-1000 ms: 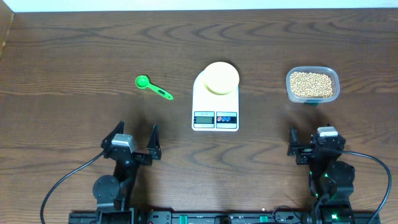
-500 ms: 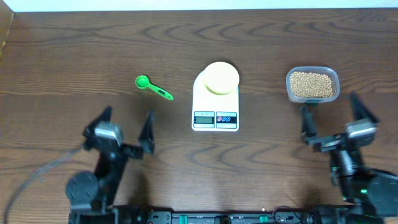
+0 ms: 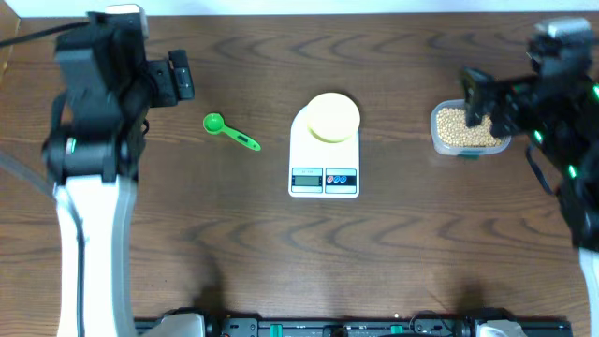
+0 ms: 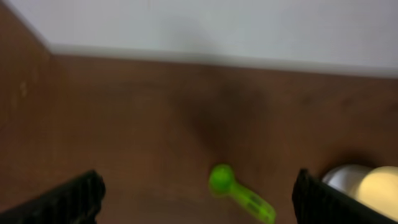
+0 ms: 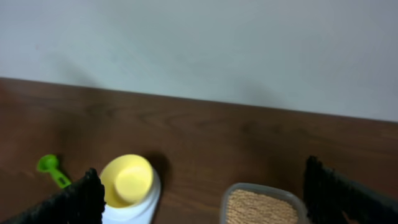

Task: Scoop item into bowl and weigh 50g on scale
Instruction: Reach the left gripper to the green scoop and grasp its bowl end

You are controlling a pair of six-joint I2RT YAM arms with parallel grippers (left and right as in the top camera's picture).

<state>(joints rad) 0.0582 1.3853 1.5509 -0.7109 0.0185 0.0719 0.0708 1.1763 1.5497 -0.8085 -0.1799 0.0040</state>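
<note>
At centre frame, a yellow bowl sits on a white scale. Beans fill a clear tub at right, and a green scoop lies at left. The left gripper, upper left, and the right gripper, upper right, both gape wide and hold nothing.

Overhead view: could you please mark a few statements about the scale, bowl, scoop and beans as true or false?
1. The yellow bowl sits on the platform of the scale. True.
2. The beans are in the clear tub. True.
3. The green scoop lies between the scale and the tub. False: it lies on the scale's other side, toward the left arm.
4. The left fingers are shut on the scoop. False: they stand open, and the scoop lies free on the table.
5. The bowl holds beans. False: it looks empty.
</note>
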